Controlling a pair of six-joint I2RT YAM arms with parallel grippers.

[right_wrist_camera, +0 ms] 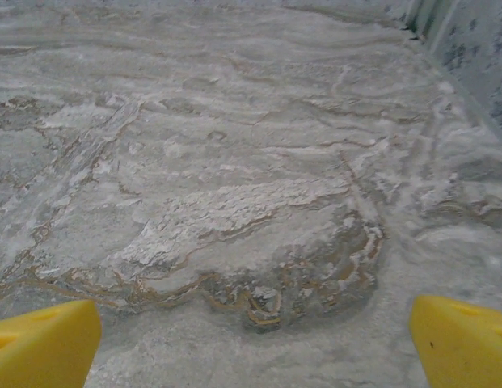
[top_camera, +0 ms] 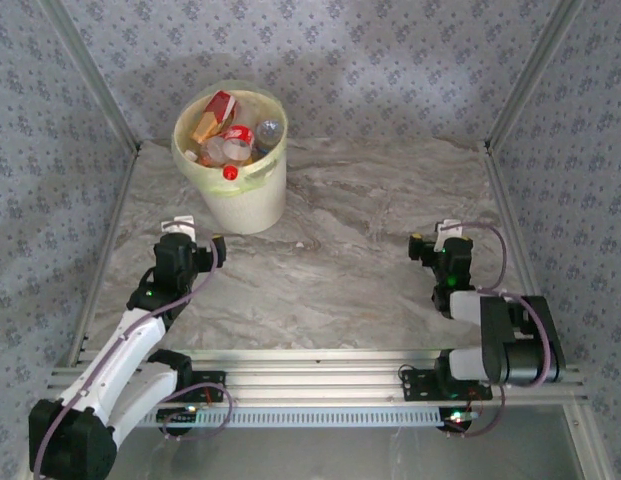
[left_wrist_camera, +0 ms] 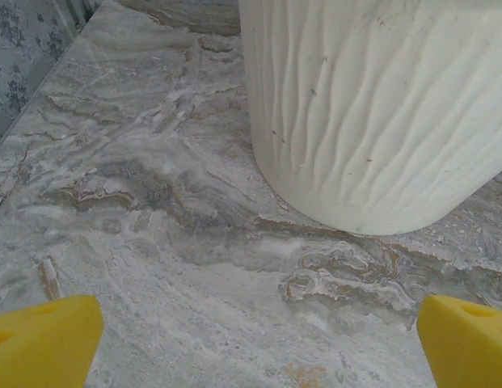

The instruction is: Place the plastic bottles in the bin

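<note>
The cream-yellow bin stands at the back left of the marble table, and its ribbed wall looms close in the left wrist view. Several crushed plastic bottles with red and orange labels and a red cap lie piled inside it. My left gripper is raised above the table just in front of the bin, its yellow fingers spread wide with bare marble between them. Over at the right side my right gripper is open too, its yellow fingertips apart over bare table.
An aluminium frame and patterned fabric walls close in the table on the left, back and right. A metal rail runs along the near edge by the arm bases. The marble tabletop stretches between the two grippers.
</note>
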